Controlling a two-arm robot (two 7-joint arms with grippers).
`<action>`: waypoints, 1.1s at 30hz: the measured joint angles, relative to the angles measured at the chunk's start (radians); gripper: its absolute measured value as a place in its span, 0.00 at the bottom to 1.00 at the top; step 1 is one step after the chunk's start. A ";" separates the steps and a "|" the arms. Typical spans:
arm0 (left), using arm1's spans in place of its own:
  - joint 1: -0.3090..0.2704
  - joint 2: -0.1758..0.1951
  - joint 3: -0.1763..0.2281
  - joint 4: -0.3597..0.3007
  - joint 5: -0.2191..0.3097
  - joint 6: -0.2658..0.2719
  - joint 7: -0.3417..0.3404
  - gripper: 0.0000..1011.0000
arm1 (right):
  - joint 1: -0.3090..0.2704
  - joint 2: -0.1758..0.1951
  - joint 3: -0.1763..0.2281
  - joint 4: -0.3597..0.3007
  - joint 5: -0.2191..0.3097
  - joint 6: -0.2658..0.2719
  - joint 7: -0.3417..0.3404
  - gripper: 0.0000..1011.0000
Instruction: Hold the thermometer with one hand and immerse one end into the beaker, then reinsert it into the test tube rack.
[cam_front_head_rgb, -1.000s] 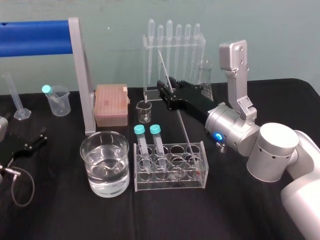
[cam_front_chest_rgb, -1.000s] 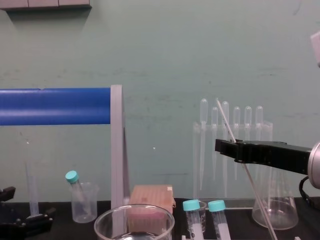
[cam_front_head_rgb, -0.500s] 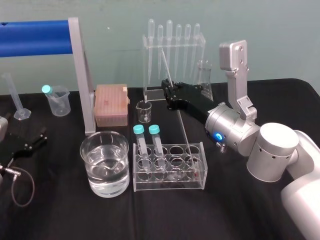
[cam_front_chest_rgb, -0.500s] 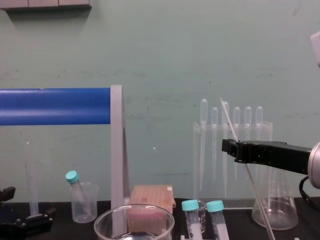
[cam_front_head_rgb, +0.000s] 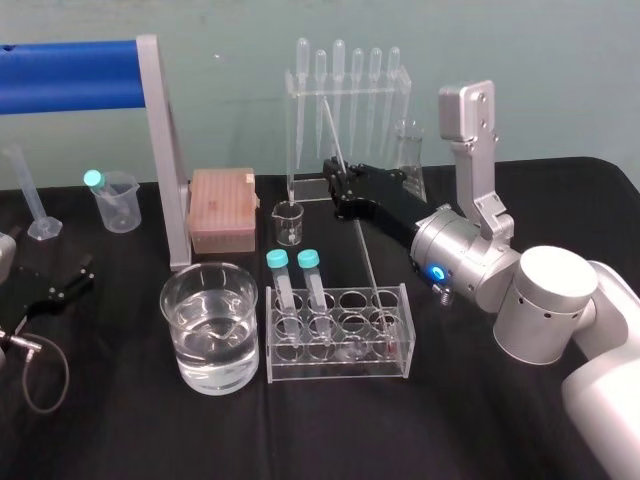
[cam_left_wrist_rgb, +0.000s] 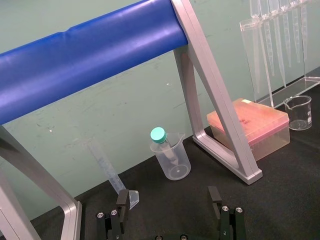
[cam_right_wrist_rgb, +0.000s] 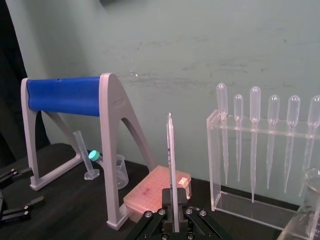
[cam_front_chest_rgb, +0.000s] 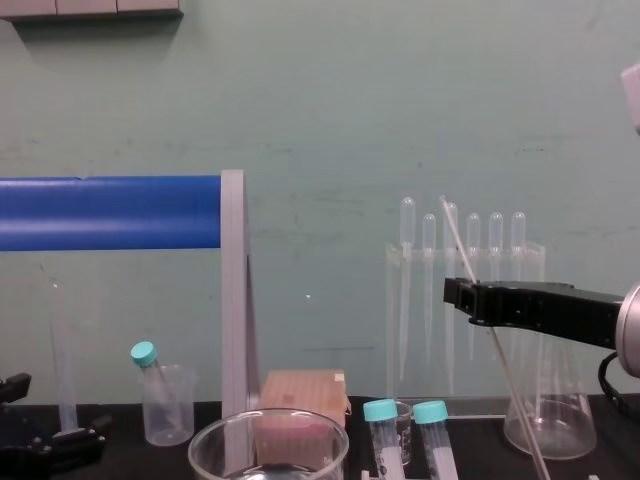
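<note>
While right gripper (cam_front_head_rgb: 336, 176) clamps the tilted thermometer (cam_front_head_rgb: 368, 252), beaker (cam_front_head_rgb: 210, 267) stands apart — leftward.

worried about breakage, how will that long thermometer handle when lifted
Probably stiff but fragile: the thermometer is a thin glass rod. Held high up by the right gripper, it leans, so the long lower length could pivot or slip.

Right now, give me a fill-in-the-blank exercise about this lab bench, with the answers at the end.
The thermometer is clamped by the ____ gripper. The test tube rack holds ____ teal-capped tubes. The beaker stands on the rack's ____ side. The left gripper, parked at the far left, has its fingers ____.
Missing words: right, two, left, open.
</note>
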 joint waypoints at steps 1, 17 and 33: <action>0.000 0.000 0.000 0.000 0.000 0.000 0.000 1.00 | -0.001 0.000 0.000 0.000 -0.001 -0.006 0.000 0.06; 0.000 0.000 0.000 0.000 0.000 0.000 0.000 1.00 | -0.019 -0.003 0.040 -0.059 0.029 -0.116 0.044 0.06; 0.000 0.000 0.000 0.000 0.000 0.000 0.000 1.00 | 0.063 -0.010 0.052 -0.086 0.157 -0.206 0.139 0.06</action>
